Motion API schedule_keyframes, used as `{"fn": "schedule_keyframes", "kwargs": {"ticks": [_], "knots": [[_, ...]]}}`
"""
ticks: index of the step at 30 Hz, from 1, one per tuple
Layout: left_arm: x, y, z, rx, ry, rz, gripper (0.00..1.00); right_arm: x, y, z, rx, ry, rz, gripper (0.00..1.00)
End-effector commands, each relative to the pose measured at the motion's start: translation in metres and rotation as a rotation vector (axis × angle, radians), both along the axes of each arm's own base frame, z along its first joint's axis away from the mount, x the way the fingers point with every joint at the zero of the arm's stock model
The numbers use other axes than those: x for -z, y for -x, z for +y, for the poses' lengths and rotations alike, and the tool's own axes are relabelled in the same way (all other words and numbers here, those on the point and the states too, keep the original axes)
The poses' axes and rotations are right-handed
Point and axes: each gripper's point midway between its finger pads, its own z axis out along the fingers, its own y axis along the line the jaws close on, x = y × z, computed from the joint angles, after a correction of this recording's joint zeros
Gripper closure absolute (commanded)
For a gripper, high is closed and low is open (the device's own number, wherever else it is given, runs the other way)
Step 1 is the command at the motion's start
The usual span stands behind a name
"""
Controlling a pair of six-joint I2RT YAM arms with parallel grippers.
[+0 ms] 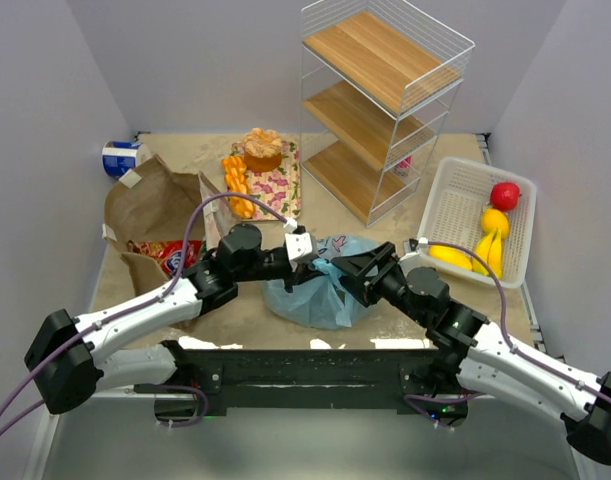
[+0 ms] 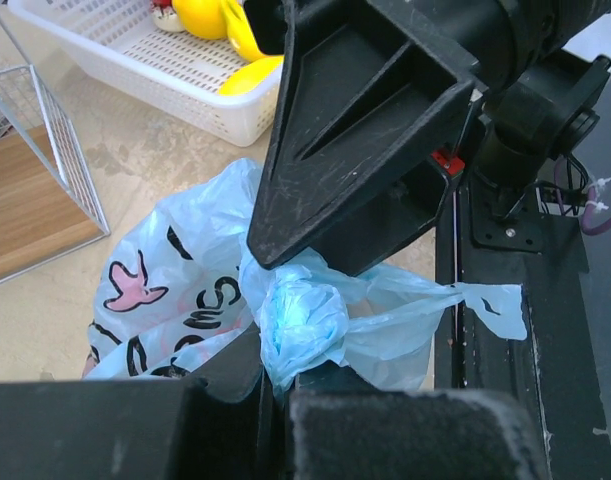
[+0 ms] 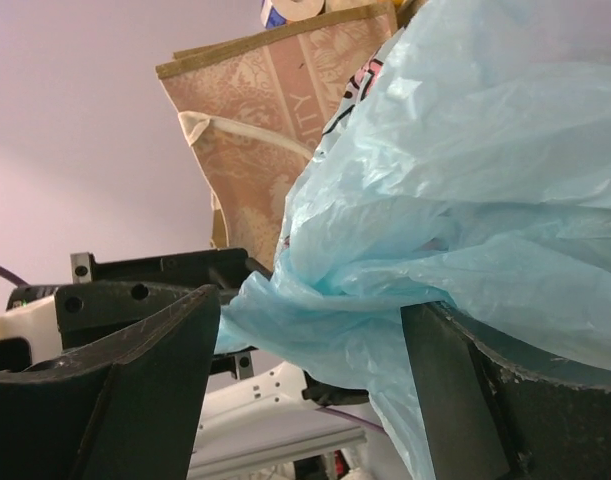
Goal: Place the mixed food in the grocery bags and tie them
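- my left jaws are shut narrow on the knot [image 2: 303, 318] of the blue bag [image 1: 320, 290]. the bag sits mid-table [image 1: 190, 148], just ahead of my two bases.
- my right jaws stand wide. bag plastic lies between them but nothing is pinched.
- the knot looks small and single. if the left lets go now, the slick film could work loose and the bag would open again.
- a loose tail [image 2: 490, 305] pokes out past the knot. if the right closes on the bag's body instead of that tail, a pull would stretch or tear the thin film rather than tighten anything.
- my two wrists are nose to nose over the bag, so a careless sideways move could knock one into the other.
- pulling upward could lift or tip the bag. i cannot see what is inside, so i can't judge how it would shift.
- the paper bag [image 1: 150, 205] slumps open on the left, untied, with a red packet [image 1: 170, 255] showing in it. that packet may slide out when i handle the bag.
- yellow fruit [image 1: 475, 250] and a red fruit [image 1: 504, 195] sit in the white basket [image 1: 447, 205], and a can [image 1: 122, 158] sits beyond the paper bag. i judge these are not yet bagged.
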Motion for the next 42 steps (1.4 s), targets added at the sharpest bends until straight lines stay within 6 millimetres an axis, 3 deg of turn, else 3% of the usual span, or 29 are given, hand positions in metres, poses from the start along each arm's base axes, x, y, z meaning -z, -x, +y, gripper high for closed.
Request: {"fn": "schedule_keyframes", "kwargs": {"ticks": [1,11,16,20,25,29,32,33,34,36,40,42], "knots": [[-0.029,-0.001,-0.003,-0.021,0.092,-0.074,1.00,-0.003,-0.009,0.004,0.057,-0.059,0.041,0.23],[-0.032,0.003,-0.003,-0.043,0.112,-0.080,1.00,0.009,-0.025,0.019,0.099,-0.039,0.075,0.23],[-0.026,0.016,-0.006,-0.016,0.105,-0.049,1.00,0.010,-0.039,0.017,0.162,-0.010,0.037,0.40],[-0.028,0.021,-0.008,-0.016,0.116,-0.037,1.00,0.008,-0.047,0.015,0.199,-0.033,-0.004,0.48],[-0.016,0.028,-0.009,-0.014,0.091,0.026,1.00,-0.016,-0.051,0.022,0.186,-0.086,-0.076,0.60],[-0.003,0.037,-0.010,-0.004,0.062,0.075,1.00,-0.030,-0.052,0.016,0.200,-0.072,-0.141,0.77],[-0.005,0.038,-0.009,-0.006,0.059,0.090,0.76,-0.043,-0.050,0.009,0.210,-0.071,-0.205,0.82],[-0.010,0.037,-0.008,-0.014,0.068,0.090,0.61,-0.045,-0.049,0.007,0.214,-0.082,-0.222,0.86],[-0.013,0.035,-0.006,-0.034,0.069,0.089,0.55,-0.038,-0.048,0.004,0.213,-0.074,-0.227,0.88],[-0.021,0.035,-0.003,-0.049,0.085,0.080,0.41,-0.046,-0.044,-0.001,0.216,-0.114,-0.259,0.94],[-0.048,0.048,0.004,0.001,0.113,0.055,0.20,-0.041,-0.040,-0.007,0.196,-0.068,-0.296,1.00],[-0.045,0.054,0.008,0.030,0.063,0.056,0.15,-0.044,-0.039,-0.009,0.188,-0.063,-0.316,1.00]]}}
